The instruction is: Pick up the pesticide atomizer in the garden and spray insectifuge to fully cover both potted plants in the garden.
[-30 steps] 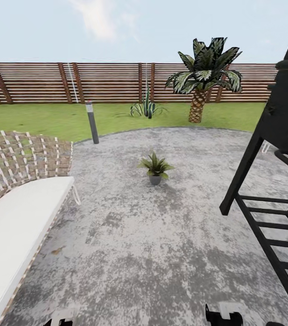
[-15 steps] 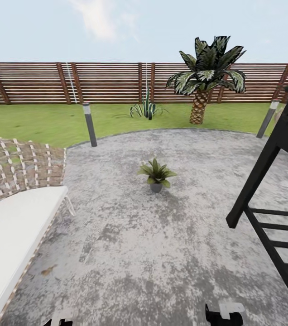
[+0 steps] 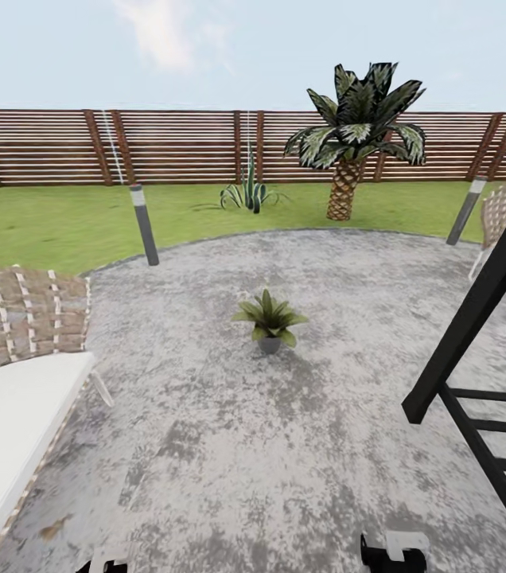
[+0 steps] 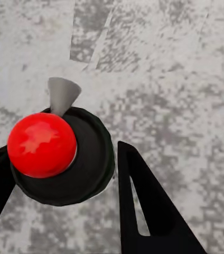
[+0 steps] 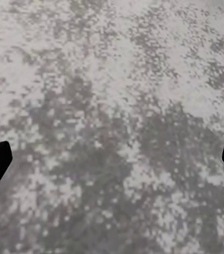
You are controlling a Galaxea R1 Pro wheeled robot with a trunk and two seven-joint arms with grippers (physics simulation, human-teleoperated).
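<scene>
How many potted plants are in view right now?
1. A single potted plant stands near the middle of the gravel patio, ahead of the robot. The task names two, so the second must be out of frame or hidden, perhaps behind the black frame at right.

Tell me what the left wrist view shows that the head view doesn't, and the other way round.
Left wrist view: the pesticide atomizer seen from above, red top and grey nozzle, sitting between the left gripper fingers, which look closed on it.

Head view: one potted plant standing on the patio ahead, a lounger to the left, a black metal frame to the right, a bollard lamp, a palm and the fence.

Both: the grey gravelly patio.
</scene>
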